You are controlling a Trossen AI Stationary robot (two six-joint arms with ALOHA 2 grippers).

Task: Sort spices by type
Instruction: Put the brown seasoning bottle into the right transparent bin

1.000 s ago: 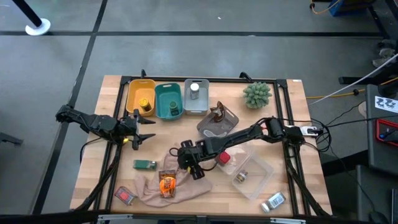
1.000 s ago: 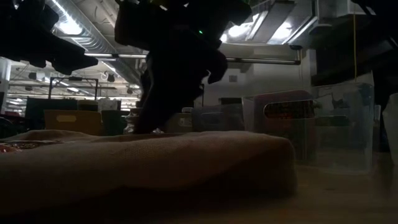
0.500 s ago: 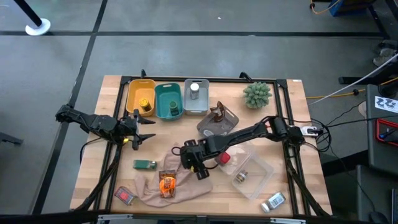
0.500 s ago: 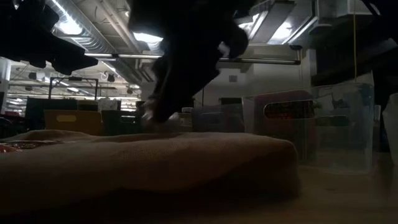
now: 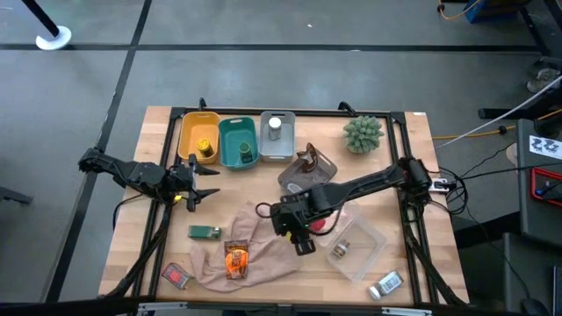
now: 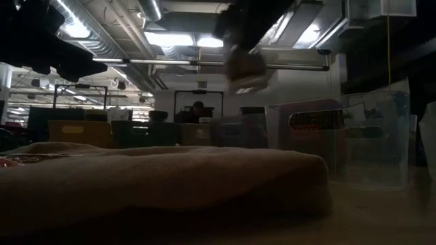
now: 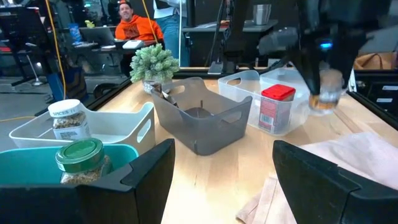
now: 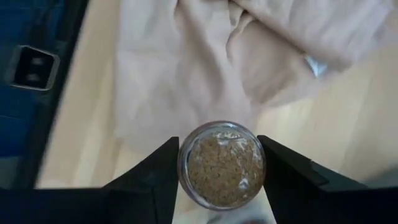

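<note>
High view shows the wooden worktop (image 5: 399,167) with a beige cloth (image 5: 263,254) spread along its near edge, partly rumpled. Toward the far edge stand three bins in a row: a yellow bin (image 5: 198,138) with a yellow jar (image 5: 205,147) inside, a teal bin (image 5: 237,141) holding a green-capped jar (image 7: 79,157), and a white bin (image 5: 277,136) holding a silver-capped jar (image 5: 275,128). A grey bin (image 5: 306,173) sits tilted near the middle, and a clear tray (image 5: 364,248) lies toward the near right corner with a small jar (image 5: 342,249) in it. A green spiky plant ball (image 5: 363,133) stands near the far right corner.

The right gripper (image 5: 299,230) hangs above the cloth's right part, near the worktop's middle, its fingers closed on a clear glass jar (image 8: 221,163) of tan-brown spice, lifted off the surface. A red-capped jar (image 7: 274,109) stands just beside it. The left gripper (image 5: 204,183) waits near the left edge, its fingers spread wide with nothing between them.

On the cloth lies an orange-brown sachet (image 5: 235,259); a small green box (image 5: 204,232) sits just off it, a red square packet (image 5: 177,276) near the near left corner, and a silver-capped jar (image 5: 387,283) near the near right corner
</note>
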